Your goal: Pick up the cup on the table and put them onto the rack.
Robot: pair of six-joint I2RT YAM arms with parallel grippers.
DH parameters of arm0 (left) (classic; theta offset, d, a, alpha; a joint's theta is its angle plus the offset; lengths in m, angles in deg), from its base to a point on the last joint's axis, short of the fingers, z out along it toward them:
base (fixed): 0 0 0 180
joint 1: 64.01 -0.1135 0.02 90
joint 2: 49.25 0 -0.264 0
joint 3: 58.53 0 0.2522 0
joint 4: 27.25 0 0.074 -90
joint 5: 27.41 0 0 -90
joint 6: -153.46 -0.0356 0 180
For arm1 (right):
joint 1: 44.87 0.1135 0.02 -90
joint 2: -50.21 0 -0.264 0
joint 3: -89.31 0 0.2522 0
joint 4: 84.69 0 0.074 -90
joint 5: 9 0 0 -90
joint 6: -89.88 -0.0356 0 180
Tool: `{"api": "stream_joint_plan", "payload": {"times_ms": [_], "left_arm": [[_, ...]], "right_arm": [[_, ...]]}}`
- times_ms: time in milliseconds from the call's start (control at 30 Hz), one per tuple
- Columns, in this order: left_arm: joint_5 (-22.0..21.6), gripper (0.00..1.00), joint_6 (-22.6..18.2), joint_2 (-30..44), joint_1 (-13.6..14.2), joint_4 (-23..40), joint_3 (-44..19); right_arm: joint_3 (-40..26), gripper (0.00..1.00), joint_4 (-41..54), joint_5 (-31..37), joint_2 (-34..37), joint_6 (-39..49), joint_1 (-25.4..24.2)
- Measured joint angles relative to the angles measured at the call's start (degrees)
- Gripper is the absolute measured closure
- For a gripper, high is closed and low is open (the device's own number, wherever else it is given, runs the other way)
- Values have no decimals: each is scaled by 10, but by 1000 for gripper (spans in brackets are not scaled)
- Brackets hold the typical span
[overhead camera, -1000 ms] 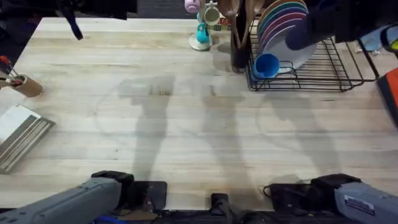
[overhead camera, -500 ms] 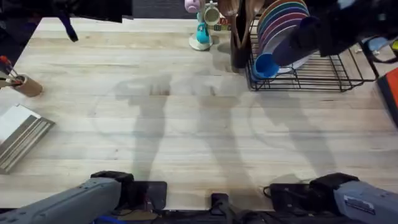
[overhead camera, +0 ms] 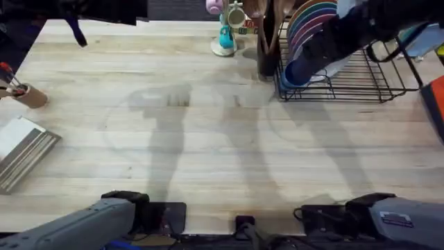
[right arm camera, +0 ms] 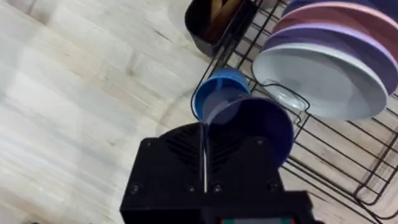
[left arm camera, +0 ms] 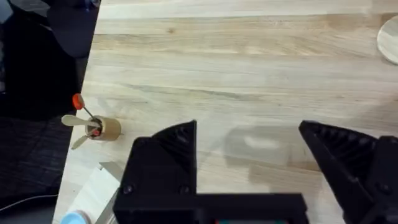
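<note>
Up at the far right of the table (overhead camera: 208,139), the bright-blue cup (right arm camera: 219,93) is standing upright in the near-left corner of the black wire rack (overhead camera: 374,90), its mouth facing up and just beside the white plate (right arm camera: 323,81). The right tool (right arm camera: 204,149) is hovering directly over it with its jaws drawn together to a thin seam; whether the cup's wall is sitting between them I cannot tell. The left tool (left arm camera: 249,155) is hanging wide open and empty over bare table at the far left.

The cup is looking light, stiff and smooth, so it is likely slippery. Pinching the rim wall seems the best hold.

Room is tight: the plates are crowding the far side and the dark utensil holder (right arm camera: 214,22) is standing just left. Open table is lying near and to the left.
</note>
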Motion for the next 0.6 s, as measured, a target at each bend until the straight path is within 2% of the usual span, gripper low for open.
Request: {"api": "stream_joint_plan", "payload": {"times_ms": [300, 600], "left_arm": [[0, 7, 0, 0, 0, 0, 0], [0, 7, 0, 0, 0, 0, 0]], "right_arm": [[0, 967, -2, 0, 6, 0, 0], [0, 967, -5, 0, 43, 0, 7]]}}
